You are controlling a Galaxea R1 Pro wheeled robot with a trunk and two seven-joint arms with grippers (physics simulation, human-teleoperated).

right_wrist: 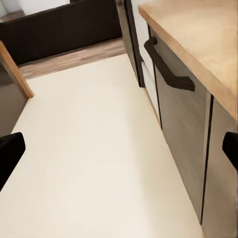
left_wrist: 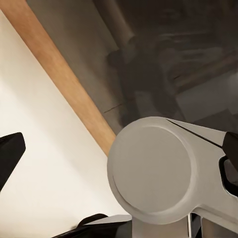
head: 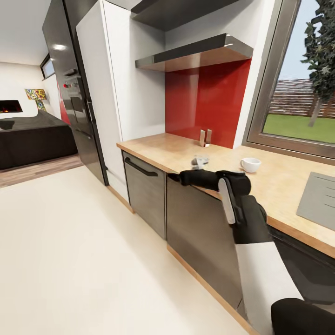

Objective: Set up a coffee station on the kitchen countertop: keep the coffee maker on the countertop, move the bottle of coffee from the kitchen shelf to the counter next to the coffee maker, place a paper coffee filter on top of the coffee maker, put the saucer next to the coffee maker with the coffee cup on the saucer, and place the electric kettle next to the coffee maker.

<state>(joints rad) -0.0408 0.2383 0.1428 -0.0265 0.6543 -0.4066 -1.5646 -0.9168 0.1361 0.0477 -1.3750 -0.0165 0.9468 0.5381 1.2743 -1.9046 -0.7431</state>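
The coffee cup (head: 251, 164) sits on the countertop (head: 279, 181) by the window, with no saucer visible under it. The right gripper (head: 174, 177) hangs off the front edge; its wrist view shows jaws wide, empty. Left jaws: cannot tell. Approach the cup from above.

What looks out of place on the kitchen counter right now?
Little. The white cup stands upright on the bare countertop with no saucer under it. Near the counter's front edge lies a small greyish thing, too blurred to identify. Nothing looks spilled or broken.
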